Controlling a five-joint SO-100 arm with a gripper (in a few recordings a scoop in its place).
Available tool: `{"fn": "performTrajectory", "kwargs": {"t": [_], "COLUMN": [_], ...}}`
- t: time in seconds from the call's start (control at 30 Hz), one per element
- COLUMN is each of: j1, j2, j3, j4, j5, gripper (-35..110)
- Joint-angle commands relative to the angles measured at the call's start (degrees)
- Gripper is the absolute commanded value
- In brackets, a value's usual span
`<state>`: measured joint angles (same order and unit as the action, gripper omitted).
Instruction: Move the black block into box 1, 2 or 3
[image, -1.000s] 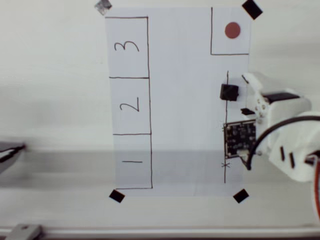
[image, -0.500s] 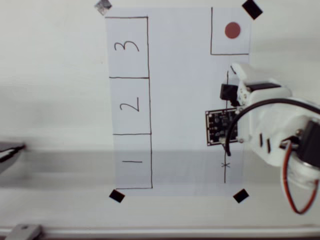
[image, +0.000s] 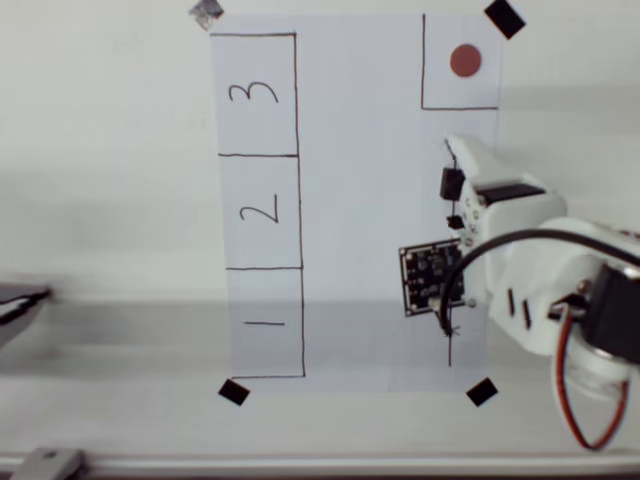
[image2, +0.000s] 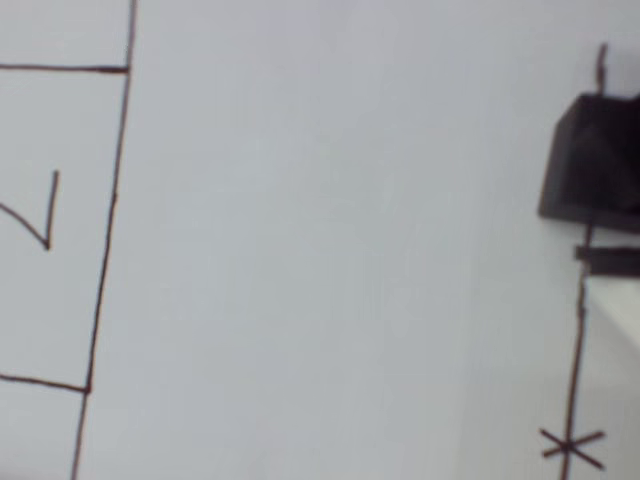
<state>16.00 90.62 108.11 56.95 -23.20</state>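
- The black block (image: 451, 183) sits on the pen line that runs down the white paper (image: 360, 200), below the drawn square with the red dot (image: 465, 61). It is well apart from the column of boxes, level with box 2 (image: 260, 211) across bare paper.
- In the wrist view the block (image2: 592, 160) lies at the right edge, with the line's cross mark (image2: 570, 446) further along it. My guess is the line marks a start spot.
- The gripper (image: 470, 190) is right beside the block and covers part of it from above. I cannot tell how wide it is spread, but it does not have hold of anything.
- The white arm (image: 545, 285) reaches in from the right, its circuit board (image: 432, 279) facing up.
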Motion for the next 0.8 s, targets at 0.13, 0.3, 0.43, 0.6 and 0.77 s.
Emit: {"fn": "performTrajectory", "kwargs": {"t": [0.13, 0.3, 0.43, 0.6, 0.77], "j1": [0.7, 1.0, 1.2, 1.8, 1.8], "j2": [0.4, 0.4, 0.4, -1.1, -2.4], "j3": [2.6, 4.8, 6.1, 6.8, 7.3], "j4": [-2.3, -4.1, -5.1, -6.4, -8.6], "j5": [-2.4, -3.7, -4.4, -5.4, -5.3], "gripper": [33, 33, 33, 33, 33]}}
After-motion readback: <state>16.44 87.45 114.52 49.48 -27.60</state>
